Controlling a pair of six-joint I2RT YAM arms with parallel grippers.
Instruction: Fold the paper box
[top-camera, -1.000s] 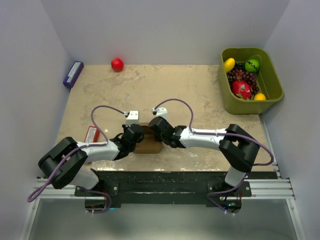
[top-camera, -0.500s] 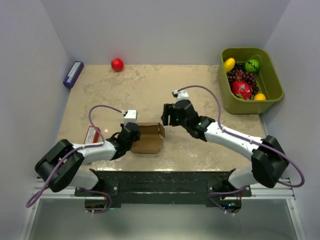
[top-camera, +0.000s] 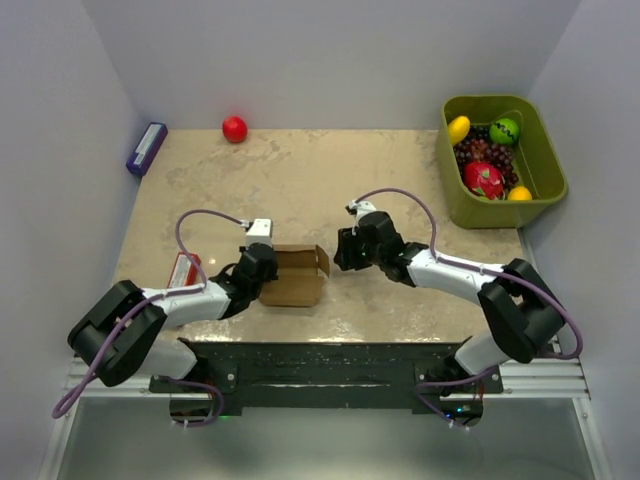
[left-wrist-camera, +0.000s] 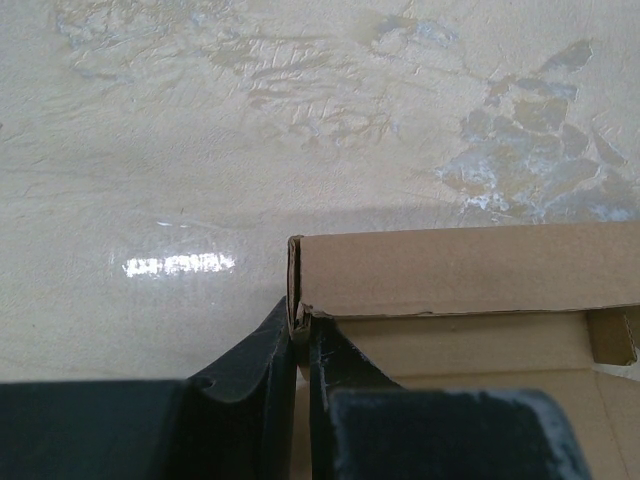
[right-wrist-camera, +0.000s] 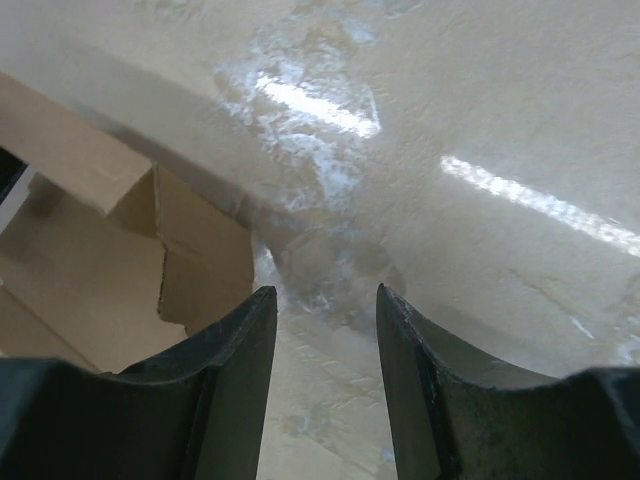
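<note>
Two tools work the paper box (top-camera: 297, 280), which lies on the table (top-camera: 300, 180) between them. The left tool (left-wrist-camera: 303, 335) is clamped on the box's thin end wall, the cardboard edge nipped between its fingers and the rest of the box stretching off to its right. The right tool (right-wrist-camera: 325, 300) has its jaws apart and holds nothing; the box's tabbed end flap stands just beside its left finger. To fold well, I judge the left should anchor the wall firmly. The right should then press the flap inward squarely near its crease, so the thin board bends on the line rather than buckling.
</note>
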